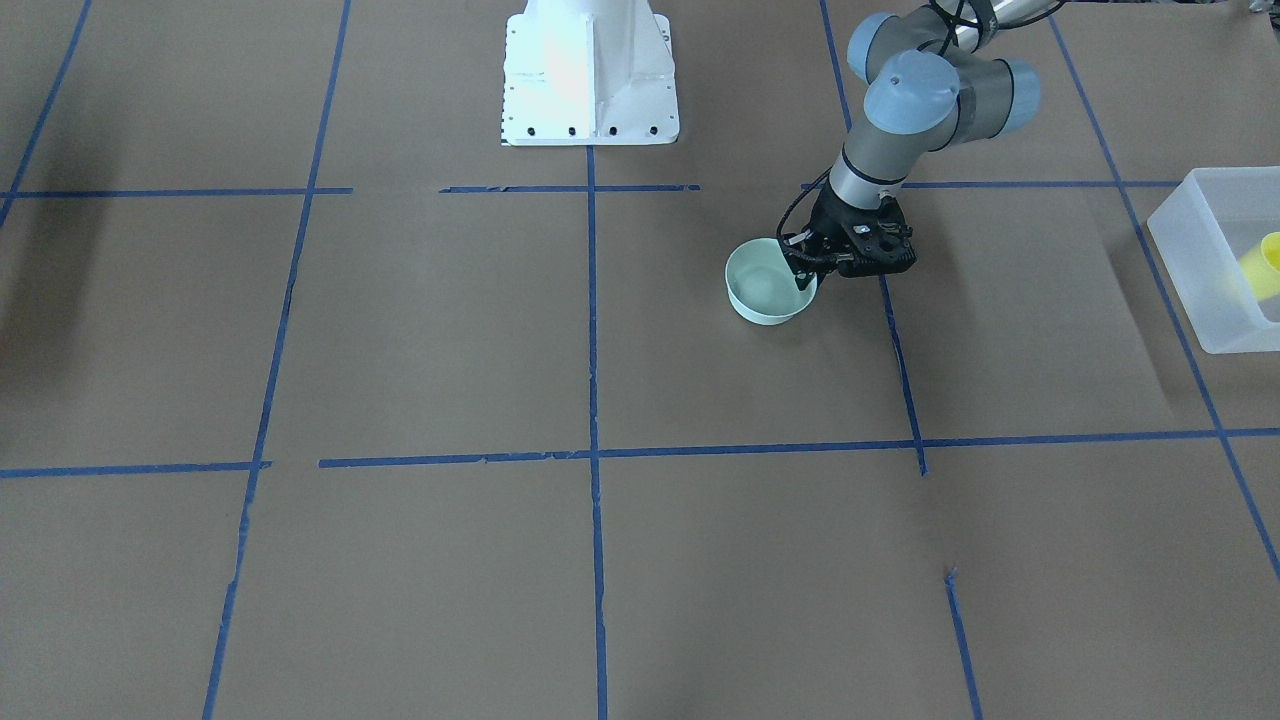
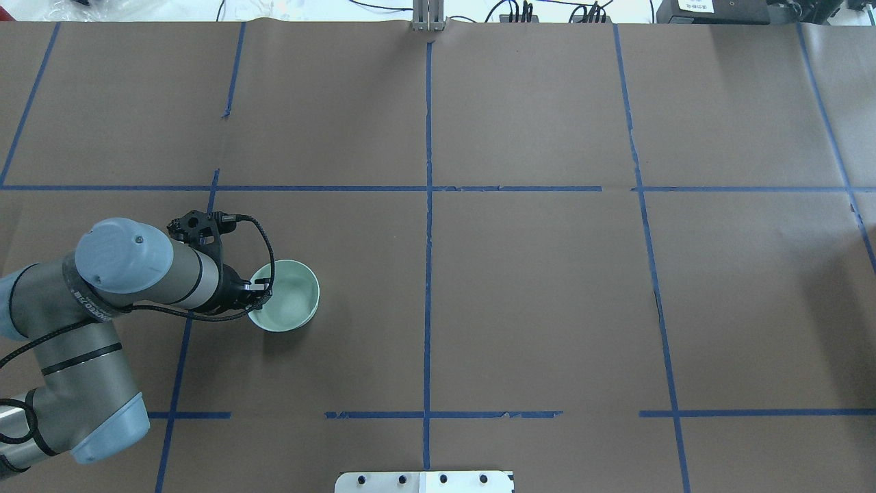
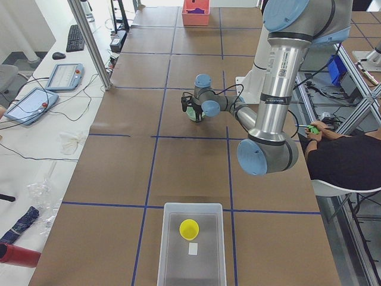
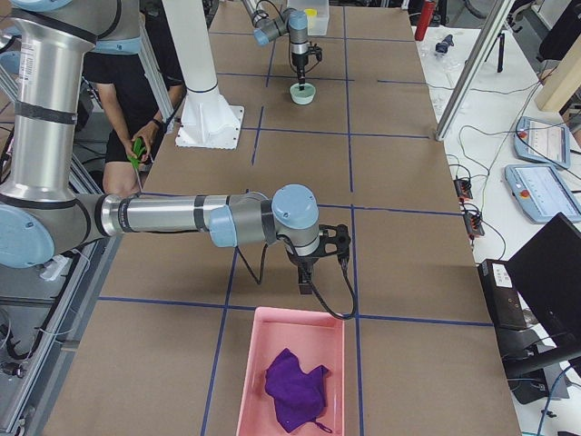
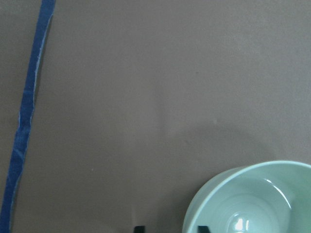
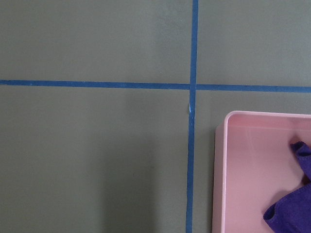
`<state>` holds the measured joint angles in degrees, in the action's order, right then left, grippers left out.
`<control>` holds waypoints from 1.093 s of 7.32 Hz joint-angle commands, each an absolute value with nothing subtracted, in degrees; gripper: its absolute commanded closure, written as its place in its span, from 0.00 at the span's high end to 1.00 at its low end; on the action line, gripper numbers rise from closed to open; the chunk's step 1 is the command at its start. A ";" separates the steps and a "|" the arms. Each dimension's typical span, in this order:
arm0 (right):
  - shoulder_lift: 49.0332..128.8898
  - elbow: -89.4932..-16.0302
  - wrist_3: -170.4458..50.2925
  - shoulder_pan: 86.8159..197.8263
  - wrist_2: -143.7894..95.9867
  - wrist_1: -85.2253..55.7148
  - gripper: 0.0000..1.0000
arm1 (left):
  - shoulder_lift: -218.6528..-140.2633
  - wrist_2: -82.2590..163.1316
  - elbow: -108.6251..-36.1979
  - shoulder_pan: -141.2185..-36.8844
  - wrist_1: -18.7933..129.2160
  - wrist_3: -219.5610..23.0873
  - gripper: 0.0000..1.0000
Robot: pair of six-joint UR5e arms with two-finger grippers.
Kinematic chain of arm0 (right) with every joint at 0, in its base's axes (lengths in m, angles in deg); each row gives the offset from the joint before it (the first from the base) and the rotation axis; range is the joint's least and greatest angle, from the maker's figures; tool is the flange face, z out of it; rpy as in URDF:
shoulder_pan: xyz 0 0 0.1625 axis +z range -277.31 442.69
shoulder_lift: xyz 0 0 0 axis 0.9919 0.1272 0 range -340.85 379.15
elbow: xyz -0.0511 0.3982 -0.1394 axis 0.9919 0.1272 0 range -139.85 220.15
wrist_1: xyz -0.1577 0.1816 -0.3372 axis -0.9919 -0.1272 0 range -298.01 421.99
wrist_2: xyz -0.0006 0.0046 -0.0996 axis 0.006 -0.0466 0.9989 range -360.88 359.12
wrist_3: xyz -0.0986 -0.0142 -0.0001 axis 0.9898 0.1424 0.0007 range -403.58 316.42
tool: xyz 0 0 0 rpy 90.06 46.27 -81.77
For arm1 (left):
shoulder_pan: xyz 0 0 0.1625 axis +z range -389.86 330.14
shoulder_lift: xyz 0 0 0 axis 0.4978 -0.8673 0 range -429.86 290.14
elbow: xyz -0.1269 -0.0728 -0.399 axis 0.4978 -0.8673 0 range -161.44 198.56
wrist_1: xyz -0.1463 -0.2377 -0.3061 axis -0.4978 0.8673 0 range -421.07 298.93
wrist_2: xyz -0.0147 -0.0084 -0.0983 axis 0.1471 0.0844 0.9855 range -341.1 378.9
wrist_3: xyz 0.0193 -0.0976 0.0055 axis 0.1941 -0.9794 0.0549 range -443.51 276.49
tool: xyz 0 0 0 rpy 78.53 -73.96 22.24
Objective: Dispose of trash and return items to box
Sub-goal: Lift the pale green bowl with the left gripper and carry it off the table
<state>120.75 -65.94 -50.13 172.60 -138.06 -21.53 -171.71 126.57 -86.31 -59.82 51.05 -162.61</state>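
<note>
A pale green bowl (image 1: 765,290) (image 2: 289,296) (image 5: 252,199) stands upright and empty on the brown table. My left gripper (image 1: 805,275) (image 2: 259,296) (image 5: 171,229) is closing and straddles the bowl's rim on the robot's side, one fingertip inside and one outside. The yellow cup (image 1: 1268,265) (image 3: 189,229) lies in the frosted-white box (image 1: 1190,270) (image 3: 169,250) at the table's left end. My right gripper (image 4: 305,283) hangs just above the table next to a pink tray; I cannot tell whether it is open or shut.
The pink tray (image 4: 250,381) (image 6: 233,170) at the table's right end holds a purple cloth (image 4: 295,386) (image 6: 291,208). The white robot base (image 1: 590,70) stands at the table's near edge. Blue tape lines cross the brown paper. A seated person (image 3: 339,155) is beside the table.
</note>
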 commanded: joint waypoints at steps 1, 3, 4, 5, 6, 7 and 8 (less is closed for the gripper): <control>120.76 -65.94 -50.52 172.60 -137.99 -21.59 1.00 | -171.73 126.92 -87.51 -60.17 50.38 -162.52 0.00; 120.84 -65.85 -50.43 172.60 -137.90 -21.59 1.00 | -171.72 127.53 -94.87 -62.36 41.83 -161.82 0.00; 120.84 -65.76 -50.43 172.78 -137.73 -21.68 1.00 | -172.60 129.10 -96.74 -67.16 36.80 -160.86 0.00; 120.84 -65.68 -50.43 172.78 -137.64 -21.68 1.00 | -174.52 130.51 -96.75 -70.86 35.10 -155.80 0.00; 120.84 -65.59 -50.34 172.78 -137.64 -21.59 1.00 | -174.54 131.22 -96.49 -73.68 34.30 -152.36 0.00; 120.84 -64.63 -49.91 172.60 -137.64 -21.59 1.00 | -174.54 131.84 -96.40 -76.06 33.95 -147.97 0.00; 119.97 -63.49 -50.34 172.60 -137.81 -21.68 1.00 | -174.02 135.06 -95.36 -79.57 33.85 -142.62 0.00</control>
